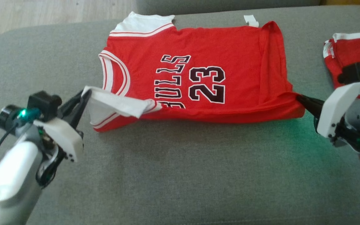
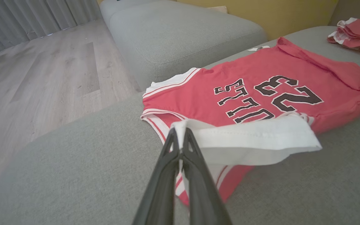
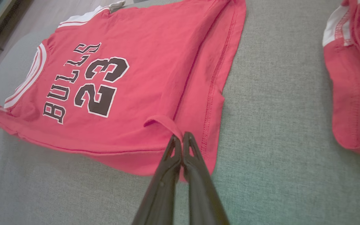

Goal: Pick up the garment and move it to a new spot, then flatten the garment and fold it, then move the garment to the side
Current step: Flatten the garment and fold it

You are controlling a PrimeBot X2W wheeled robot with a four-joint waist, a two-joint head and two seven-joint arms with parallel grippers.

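You are working over a grey sofa cushion (image 1: 180, 175). The garment (image 1: 236, 56), a red jersey, is lying across the cushion's far half and reaching close to the far edge, with its near side hanging slightly raised. A second red garment (image 1: 352, 50) is sitting bunched at the right edge, apart from the first.

Your left gripper (image 1: 84, 93) is pinching the white sleeve panel (image 1: 117, 104) at the jersey's near-left corner. Your right gripper (image 1: 300, 98) is pinching the red hem corner (image 3: 164, 120) at the near right. Both pairs of fingers are pressing together on cloth.

Judgement: the fabric is looking light, soft and limp, so it will be sagging between holds unless you are keeping even tension. The corners are serving as sound grip points.
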